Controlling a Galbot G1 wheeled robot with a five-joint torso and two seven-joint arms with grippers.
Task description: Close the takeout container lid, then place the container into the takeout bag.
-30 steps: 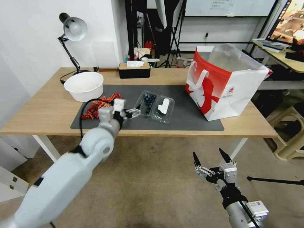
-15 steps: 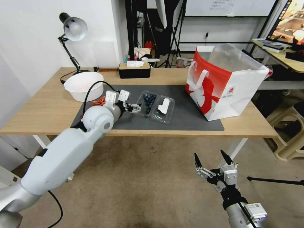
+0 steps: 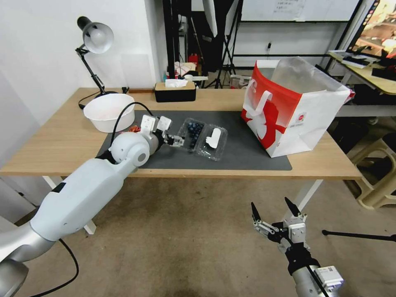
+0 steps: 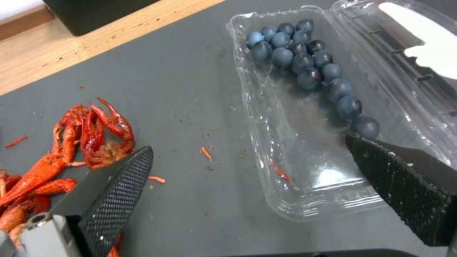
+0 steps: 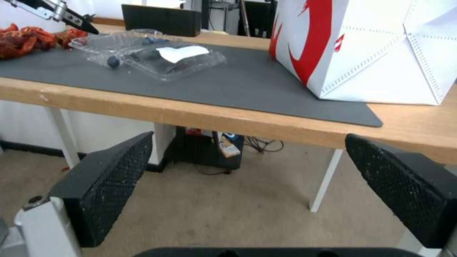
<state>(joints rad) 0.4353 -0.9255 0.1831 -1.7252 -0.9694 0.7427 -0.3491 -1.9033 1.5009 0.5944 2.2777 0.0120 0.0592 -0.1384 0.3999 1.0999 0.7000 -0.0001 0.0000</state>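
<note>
The takeout container (image 3: 194,133) lies open on the dark mat, blueberries (image 4: 309,67) in one half. Its lid (image 3: 213,141), the clear half with a white sticker, lies flat beside it toward the takeout bag. My left gripper (image 3: 176,141) is open at the berry half's near corner. In the left wrist view one finger (image 4: 124,185) stands over the mat and the other over the tray (image 4: 305,142). The red-and-white takeout bag (image 3: 297,109) stands open at the table's right. My right gripper (image 3: 274,212) hangs open in front of the table, slightly above the height of its top.
Red crayfish shells (image 4: 90,135) lie on the mat (image 3: 239,152) just left of the left gripper. A white bowl (image 3: 109,111), a desk lamp (image 3: 97,39) and a black tissue box (image 3: 175,91) stand along the back. The table's front edge (image 5: 238,121) faces the right gripper.
My left arm has reached farther over the table, bringing its open gripper up to the container's berry half. The right gripper has sunk slightly.
</note>
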